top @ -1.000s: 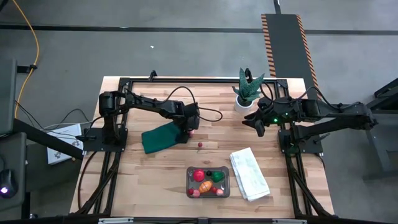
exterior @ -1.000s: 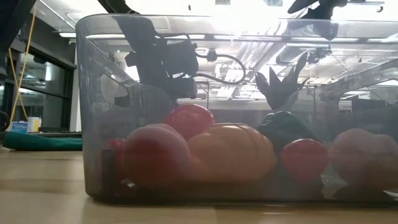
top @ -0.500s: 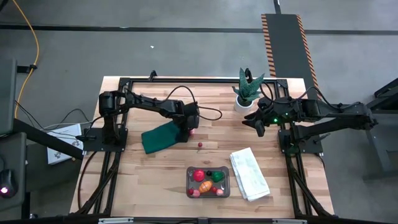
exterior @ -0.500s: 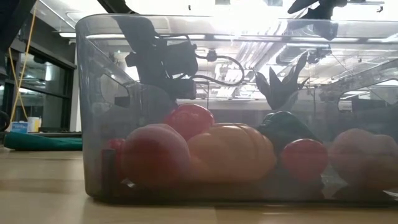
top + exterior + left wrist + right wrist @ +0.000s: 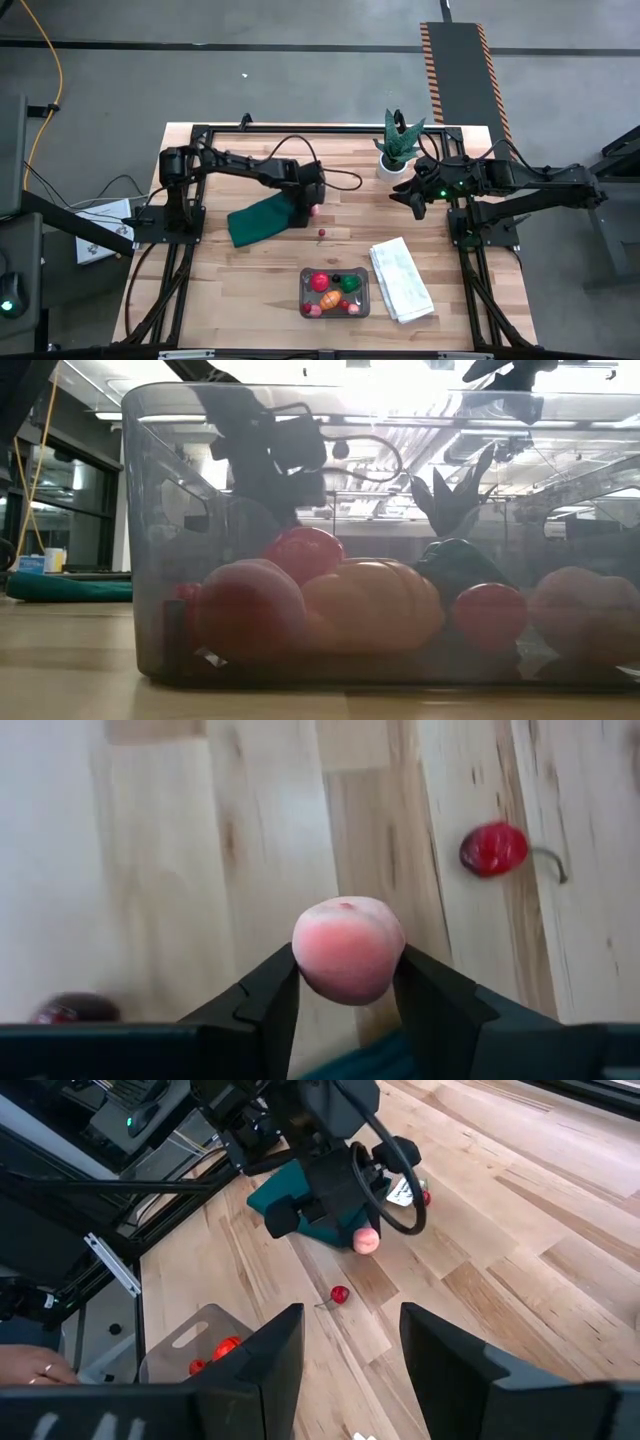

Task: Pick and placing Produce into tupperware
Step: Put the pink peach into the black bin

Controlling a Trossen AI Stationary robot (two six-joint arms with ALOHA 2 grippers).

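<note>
Gripping a pink peach [image 5: 349, 949] between its two fingers [image 5: 268, 1005], my left tool [image 5: 312, 207] sits just beside the dark green cloth [image 5: 260, 220], at the cloth's end nearest the potted plant [image 5: 398, 145]. From my left wrist the peach shows pinched on both sides and lifted clear of the worktop [image 5: 250, 280].

A small dark red cherry [image 5: 322, 234] lies alone on the bare wood, near the cloth and between it and the clear plastic box [image 5: 336, 293]. That box sits well away from the cloth, touching or nearly touching the folded white towel [image 5: 401, 278]. Inside it I see a red piece, an orange one, a green one and a few smaller pink and red ones, packed close together; the level camera looks straight through the box wall at them.

My right tool [image 5: 414, 207] hangs near the potted plant, well apart from the cloth, its fingers [image 5: 270, 1360] spread with nothing between them.
</note>
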